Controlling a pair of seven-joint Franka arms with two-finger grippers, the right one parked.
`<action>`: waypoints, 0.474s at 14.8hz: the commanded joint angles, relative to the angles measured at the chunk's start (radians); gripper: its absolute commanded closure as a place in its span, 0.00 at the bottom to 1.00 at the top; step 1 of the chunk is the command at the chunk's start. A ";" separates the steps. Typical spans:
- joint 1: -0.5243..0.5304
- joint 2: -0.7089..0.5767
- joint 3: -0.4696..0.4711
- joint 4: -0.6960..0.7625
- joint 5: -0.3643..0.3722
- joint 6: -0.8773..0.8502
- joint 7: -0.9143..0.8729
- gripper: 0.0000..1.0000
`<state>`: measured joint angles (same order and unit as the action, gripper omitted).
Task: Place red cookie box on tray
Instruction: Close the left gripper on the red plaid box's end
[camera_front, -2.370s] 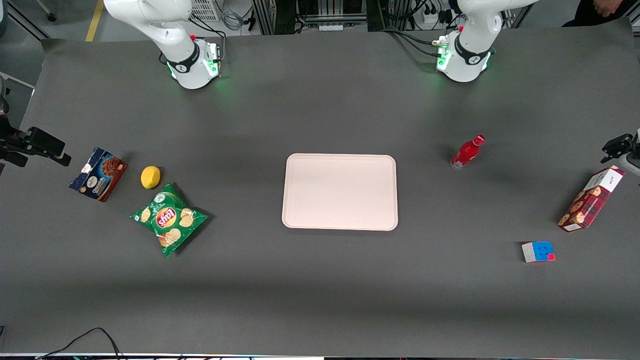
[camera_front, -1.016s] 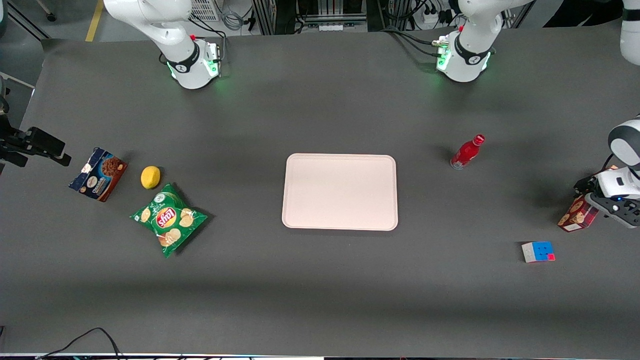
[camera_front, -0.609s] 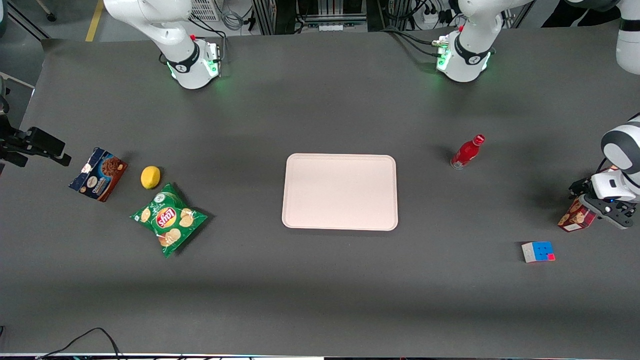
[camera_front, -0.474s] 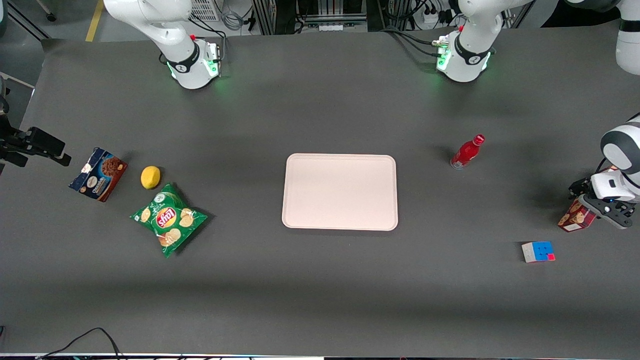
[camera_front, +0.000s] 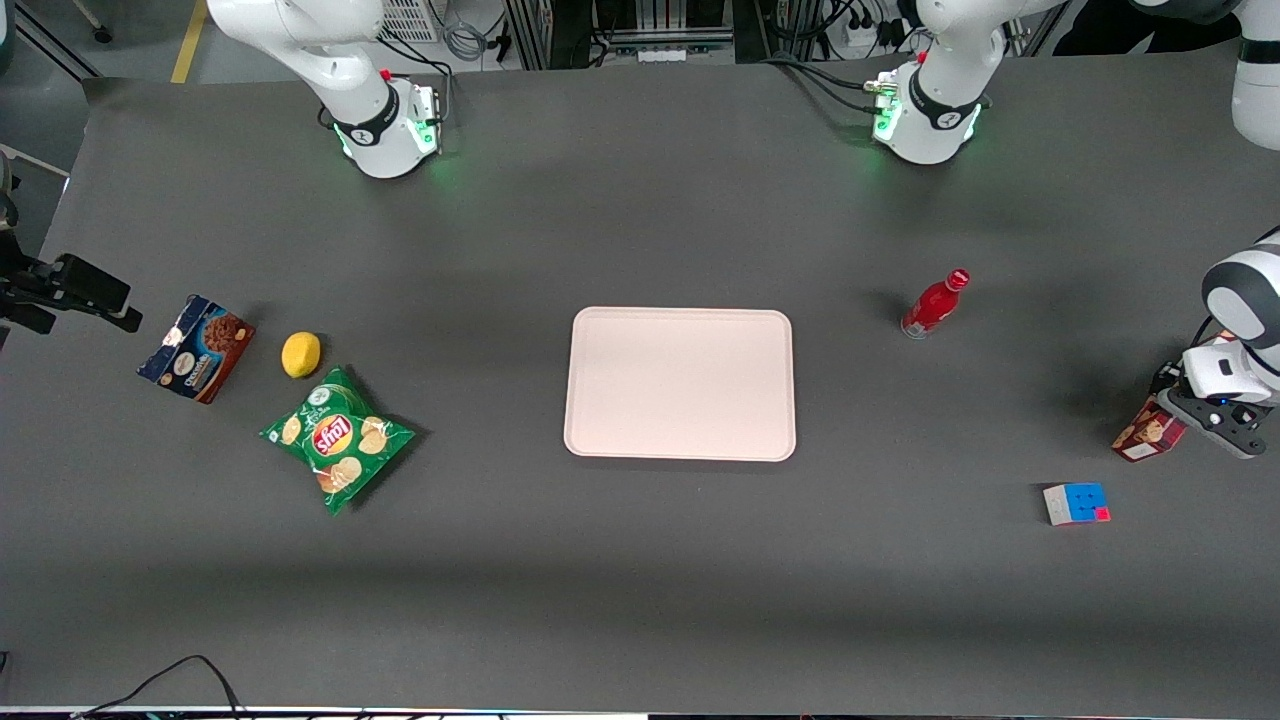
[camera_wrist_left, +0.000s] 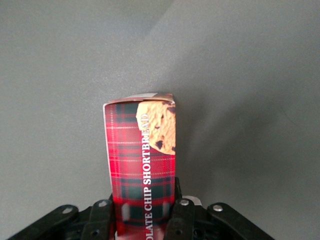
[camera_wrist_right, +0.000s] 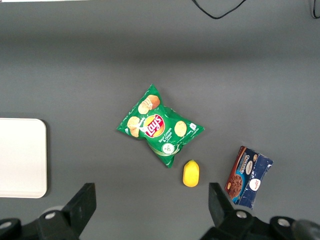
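- Pincer (camera_wrist_left: 144, 220), black two-finger type on the working arm: sits over the working arm's end of the bench, its fingers (camera_wrist_left: 181, 220) pressed against both long sides of the long narrow red-and-dark plaid cookie box (camera_wrist_left: 142, 160). Judged to be gripping the carton.
- Red cookie box, position: near the bench edge at the working arm's end, mostly covered by the pincer in the front view, with only one end showing (camera_front: 1140, 437). It still rests on the bench.
- Risk, grip: the hold appears to sit toward one end of the carton, so the long free end may droop or swivel between the fingers during a carry.
- Risk, squeeze: thin card walls may buckle inward, loosening the hold.
- Risk, route: the small multicoloured puzzle cube (camera_front: 1076, 503) and the upright red plastic bottle (camera_front: 935, 302) lie between the carton and its goal; a low carry could clip either.
- Container: large flat pale pink rectangular tray (camera_front: 680, 445), mid-bench, well apart from the carton. Contents: nothing.
- Other stock, parked arm's end: green crisp bag (camera_front: 338, 437), yellow lemon (camera_front: 301, 354), dark blue-and-brown cookie box (camera_front: 196, 348).
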<state>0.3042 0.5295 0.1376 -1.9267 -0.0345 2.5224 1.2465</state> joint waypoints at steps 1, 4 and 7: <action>-0.002 -0.022 -0.004 0.014 -0.021 -0.005 0.028 0.94; -0.017 -0.110 -0.009 0.020 -0.021 -0.028 0.018 0.97; -0.020 -0.175 -0.009 0.099 -0.021 -0.187 -0.015 0.97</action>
<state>0.2949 0.4491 0.1237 -1.8744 -0.0407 2.4875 1.2461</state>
